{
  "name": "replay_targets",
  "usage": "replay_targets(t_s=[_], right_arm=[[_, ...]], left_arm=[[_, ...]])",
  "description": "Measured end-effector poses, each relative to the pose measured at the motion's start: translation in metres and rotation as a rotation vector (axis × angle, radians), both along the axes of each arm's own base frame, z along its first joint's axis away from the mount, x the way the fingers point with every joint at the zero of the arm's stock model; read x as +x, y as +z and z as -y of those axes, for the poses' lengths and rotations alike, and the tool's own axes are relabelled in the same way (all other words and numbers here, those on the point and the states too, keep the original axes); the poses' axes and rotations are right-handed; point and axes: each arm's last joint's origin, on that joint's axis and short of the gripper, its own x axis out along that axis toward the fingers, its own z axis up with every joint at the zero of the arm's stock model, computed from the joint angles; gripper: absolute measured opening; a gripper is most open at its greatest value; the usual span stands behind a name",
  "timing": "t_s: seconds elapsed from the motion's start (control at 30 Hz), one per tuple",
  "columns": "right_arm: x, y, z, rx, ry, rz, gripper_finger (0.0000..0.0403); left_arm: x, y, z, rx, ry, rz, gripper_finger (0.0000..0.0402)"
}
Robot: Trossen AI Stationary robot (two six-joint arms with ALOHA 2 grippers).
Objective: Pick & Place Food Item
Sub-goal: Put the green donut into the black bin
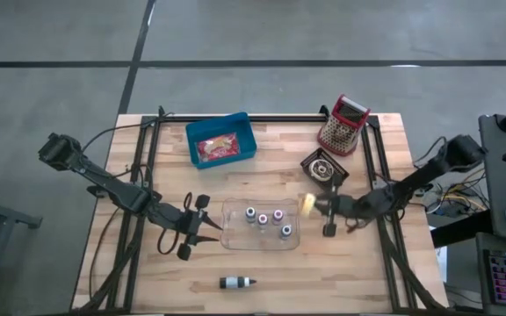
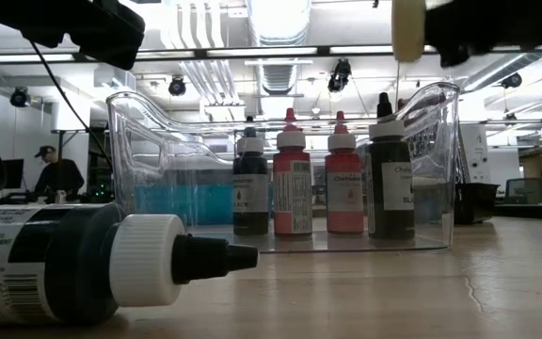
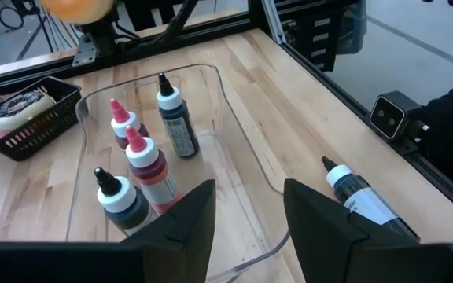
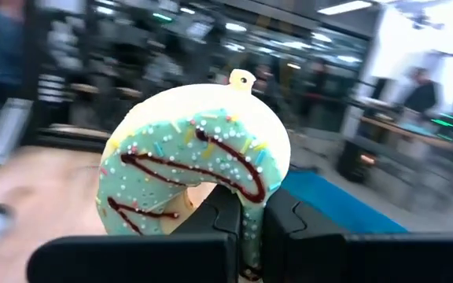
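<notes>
Mint-green icing with brown drizzle and coloured sprinkles covers the toy doughnut (image 4: 199, 169) that the right pincer (image 4: 246, 228) has clenched between its dark fingers, the ring standing on edge in the grip. In the high view that right pincer (image 1: 316, 204) hangs above the wooden desk (image 1: 385, 281), just beside the right end of the clear plastic tray (image 1: 234, 237) that holds four small dropper bottles (image 1: 267, 219), and the doughnut (image 1: 307, 204) shows there as a pale yellow patch at its tip. Behind it lie a square black basket (image 1: 323, 167) and a red box grater (image 1: 343, 125); a blue plastic bin (image 1: 221, 140) with a red-wrapped snack inside sits near the far edge, well apart from the doughnut. A lone dark bottle with a white cap (image 1: 236, 282) lies on its side near the front edge. The left pincer (image 1: 193, 231) waits, released and half-spread, at the tray's left end. To do this carry well, I judge the arm should keep the doughnut high enough to clear the tray wall and bottle tips, hold the squeeze firm so the ring does not swing, and let go only once it is low over the chosen spot; which spot that is, the pictures do not say.
</notes>
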Motion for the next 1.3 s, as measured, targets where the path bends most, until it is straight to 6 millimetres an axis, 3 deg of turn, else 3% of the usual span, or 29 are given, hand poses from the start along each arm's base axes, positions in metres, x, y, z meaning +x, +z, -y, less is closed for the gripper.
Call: replay_targets(t_s=[0.33,0.67,0.87,1.13,1.3], right_arm=[[-0.014,-0.008,0.027,0.038,-0.333,-0.009,0.0008],[0.0,-0.012,0.045,0.111,-0.567,-0.165,0.0008],[0.007,0.001,0.062,0.201,-0.706,-0.323,0.0008],[0.008,0.031,0.079,0.355,-0.712,-0.527,0.0008],[0.007,0.039,0.096,0.428,-0.724,-0.619,0.0008]], left_arm=[[0.0,0.001,0.0,-0.003,0.0,0.006,0.0156],[0.0,0.001,0.0,-0.019,0.008,0.001,0.0156],[0.0,0.001,0.0,-0.02,0.008,0.001,0.0156],[0.0,0.0,0.0,-0.023,0.009,0.0,0.0156],[0.0,0.0,0.0,-0.027,0.011,-0.001,0.0156]])
